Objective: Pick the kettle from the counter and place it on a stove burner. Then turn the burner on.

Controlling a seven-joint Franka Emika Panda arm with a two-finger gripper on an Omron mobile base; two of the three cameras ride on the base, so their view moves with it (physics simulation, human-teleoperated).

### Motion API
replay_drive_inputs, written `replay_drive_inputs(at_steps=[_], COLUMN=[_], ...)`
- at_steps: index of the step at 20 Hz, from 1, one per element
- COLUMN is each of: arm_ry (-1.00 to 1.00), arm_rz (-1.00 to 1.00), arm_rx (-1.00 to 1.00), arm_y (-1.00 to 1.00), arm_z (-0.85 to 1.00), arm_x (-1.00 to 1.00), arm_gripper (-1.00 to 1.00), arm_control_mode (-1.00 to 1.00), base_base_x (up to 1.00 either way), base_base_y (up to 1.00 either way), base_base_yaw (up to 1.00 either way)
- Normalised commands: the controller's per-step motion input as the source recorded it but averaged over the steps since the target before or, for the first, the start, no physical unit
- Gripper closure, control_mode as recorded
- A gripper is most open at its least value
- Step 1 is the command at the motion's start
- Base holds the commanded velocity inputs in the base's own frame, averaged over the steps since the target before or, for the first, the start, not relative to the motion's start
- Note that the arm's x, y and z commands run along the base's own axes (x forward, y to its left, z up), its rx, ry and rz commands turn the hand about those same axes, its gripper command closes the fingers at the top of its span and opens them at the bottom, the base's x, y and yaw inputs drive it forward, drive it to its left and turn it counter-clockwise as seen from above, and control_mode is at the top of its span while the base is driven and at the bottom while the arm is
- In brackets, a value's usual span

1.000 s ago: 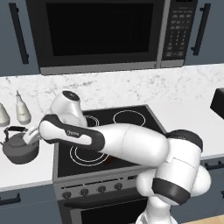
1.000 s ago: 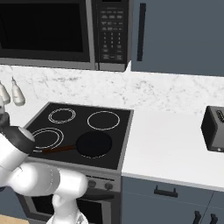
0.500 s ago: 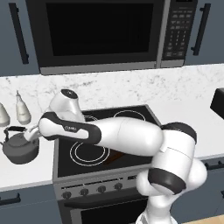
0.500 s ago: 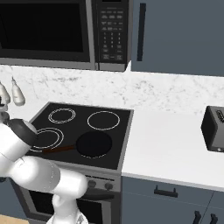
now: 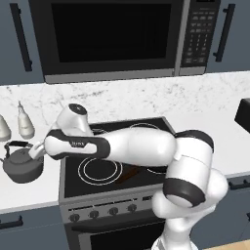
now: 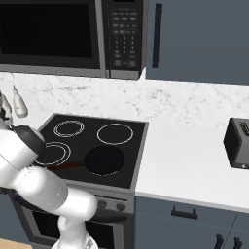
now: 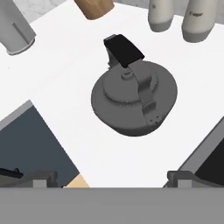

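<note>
The kettle sits upright on the white counter, just left of the stove in the left base view, with its black arched handle running over the lid knob; the gripper hangs above it with its jaws spread wide apart and nothing between them, the two finger tips showing at the bottom corners of the hand view; the grasp is not yet made. Two pale bottles stand just beyond the kettle, and a grey cylinder and a wooden-looking object are near it too. The likely trouble is the handle: it lies at a slant to the jaws, so a descent without turning the wrist could strike it or pinch only its edge and let the kettle swing or slip; a wide sweep could also knock the bottles. On the stove, a black frying pan covers one front burner, so a careless placement could land the kettle on it.
</note>
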Motion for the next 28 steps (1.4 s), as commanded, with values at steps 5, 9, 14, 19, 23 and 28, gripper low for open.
replay_drive_inputs(at_steps=[5,9,14,19,23,28], arm_ry=[0.00,0.00,0.00,0.00,0.00,0.00], arm_rz=[0.00,0.00,0.00,0.00,0.00,0.00], arm_rx=[0.00,0.00,0.00,0.00,0.00,0.00], arm_y=[0.08,0.18,0.18,0.19,0.19,0.22], arm_z=[-0.15,-0.17,-0.14,-0.07,-0.03,-0.02], arm_x=[0.24,0.24,0.23,0.25,0.25,0.25], arm_gripper=[-1.00,-1.00,-1.00,-1.00,-1.00,-1.00], arm_control_mode=[-1.00,-1.00,-1.00,-1.00,-1.00,-1.00], base_base_x=[0.00,0.00,0.00,0.00,0.00,0.00], base_base_y=[0.00,0.00,0.00,0.00,0.00,0.00], base_base_yaw=[0.00,0.00,0.00,0.00,0.00,0.00])
